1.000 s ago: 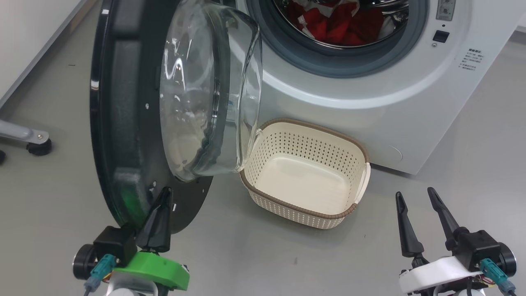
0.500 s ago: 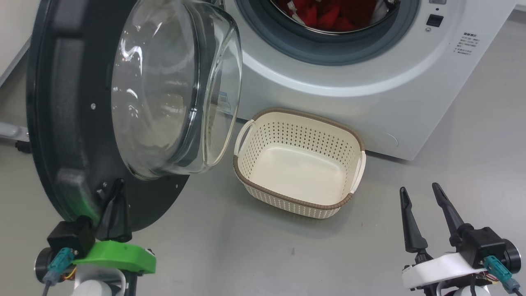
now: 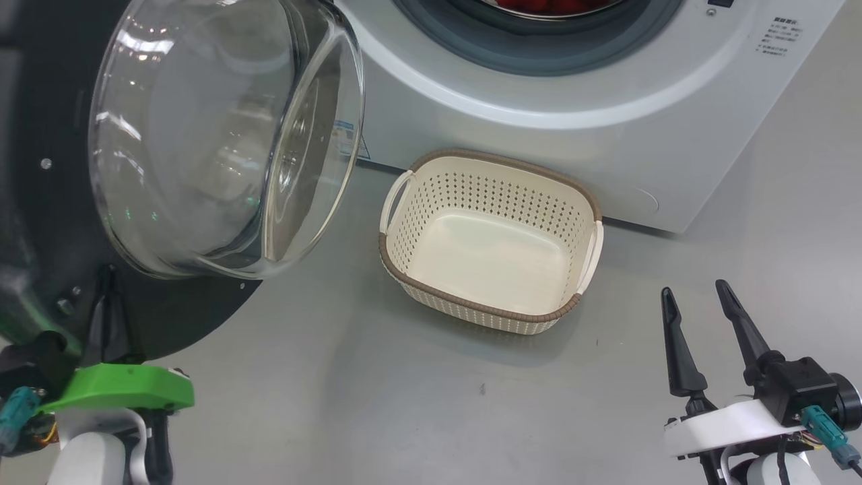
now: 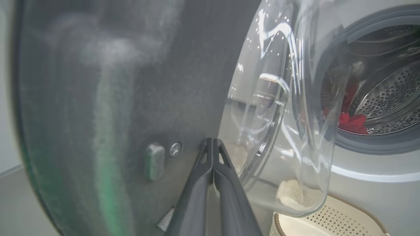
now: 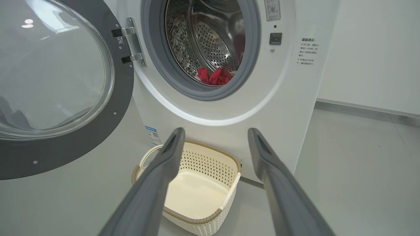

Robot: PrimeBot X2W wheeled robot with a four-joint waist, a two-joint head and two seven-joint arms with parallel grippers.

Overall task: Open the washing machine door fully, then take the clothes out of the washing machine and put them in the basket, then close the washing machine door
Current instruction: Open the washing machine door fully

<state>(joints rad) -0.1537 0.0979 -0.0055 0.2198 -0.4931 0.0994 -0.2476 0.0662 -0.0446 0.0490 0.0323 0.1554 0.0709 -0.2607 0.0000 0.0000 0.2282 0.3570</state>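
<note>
Left fingers, pressed together, touch the black-rimmed glass door; right fingers spread, cream perforated basket at ten o'clock.

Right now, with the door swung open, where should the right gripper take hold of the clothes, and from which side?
I would grip the raised red folds on top of the clothes, heaped low in the drum. Come in from the front through the porthole, then dip down: the right gripper is open and the washing machine door stands aside at the left.
</note>
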